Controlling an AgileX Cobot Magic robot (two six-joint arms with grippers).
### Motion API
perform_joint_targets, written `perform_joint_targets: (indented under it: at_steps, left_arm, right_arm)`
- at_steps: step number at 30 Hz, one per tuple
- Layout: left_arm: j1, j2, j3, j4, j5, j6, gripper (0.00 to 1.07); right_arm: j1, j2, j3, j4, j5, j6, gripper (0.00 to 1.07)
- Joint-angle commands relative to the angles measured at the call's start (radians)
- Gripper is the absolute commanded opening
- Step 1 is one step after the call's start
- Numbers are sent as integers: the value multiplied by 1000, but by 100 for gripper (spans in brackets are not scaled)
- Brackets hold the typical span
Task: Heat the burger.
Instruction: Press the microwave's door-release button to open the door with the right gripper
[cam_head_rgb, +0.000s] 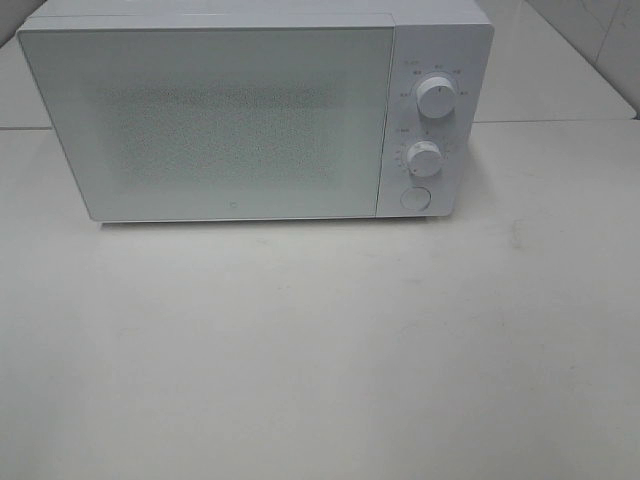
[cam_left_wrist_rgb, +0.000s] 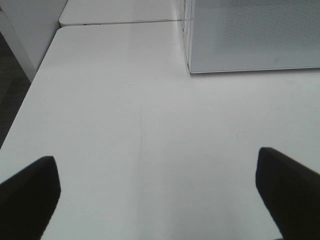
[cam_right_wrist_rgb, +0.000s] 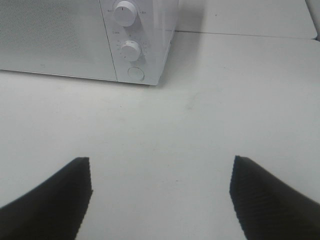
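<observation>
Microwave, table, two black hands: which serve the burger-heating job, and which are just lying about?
For the job: microwave, door shut; upper knob, lower knob, round button; left hand and right hand, both open, empty.
Just there: white table. No burger in view.

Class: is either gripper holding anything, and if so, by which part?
Nothing is held. The left gripper and the right gripper both stand open above the table.

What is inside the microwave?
The microwave has its door shut, and the dotted white panel lets nothing show through. The inside is hidden, so whether the burger is in there cannot be told. No burger is in view on the table.
</observation>
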Motion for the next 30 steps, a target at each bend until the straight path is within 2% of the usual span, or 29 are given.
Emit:
perform_joint_targets:
  at_steps: [1,4,12,30]
  left_arm:
    - [1,-15,3,0,2,1,100]
    - [1,-15,3,0,2,1,100]
    - [1,-15,3,0,2,1,100]
    - [1,-15,3,0,2,1,100]
  right_arm:
    - [-20,-74,38,-13,-9,0,76]
    - [-25,-147,91,-20,-19,0,76]
    - [-34,-145,114,-20,26,0,76]
    - [-34,-130,113,-20,25,0,76]
